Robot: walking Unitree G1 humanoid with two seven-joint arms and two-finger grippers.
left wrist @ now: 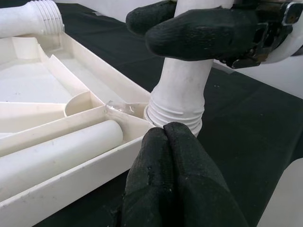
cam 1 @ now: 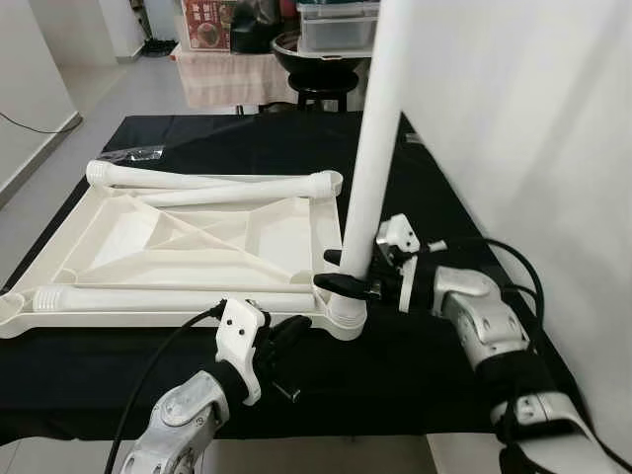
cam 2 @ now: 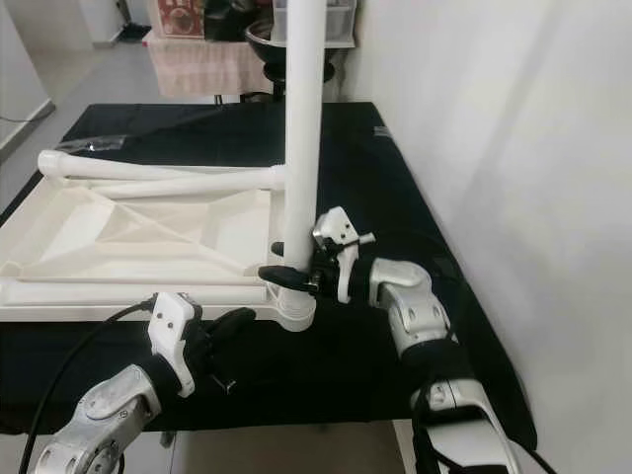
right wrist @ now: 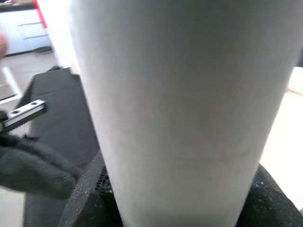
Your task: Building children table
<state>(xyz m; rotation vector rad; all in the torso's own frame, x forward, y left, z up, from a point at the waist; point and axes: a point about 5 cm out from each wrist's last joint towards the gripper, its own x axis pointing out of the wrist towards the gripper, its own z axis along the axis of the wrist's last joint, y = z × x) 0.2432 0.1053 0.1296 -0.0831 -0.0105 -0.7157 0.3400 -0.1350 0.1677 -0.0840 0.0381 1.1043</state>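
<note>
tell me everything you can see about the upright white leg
The upright white leg is a smooth, matte plastic-looking tube that widens into a ribbed collar at its foot. It stands vertical in the near right corner socket of the upside-down white tabletop. The right claw is shut around it just above the collar; the left claw sits shut beside its base.

Silver jointed arms, black cables looping along each. White wrist brackets. Left gripper, right gripper: long black fingers, textured fabric-like covering.
</note>
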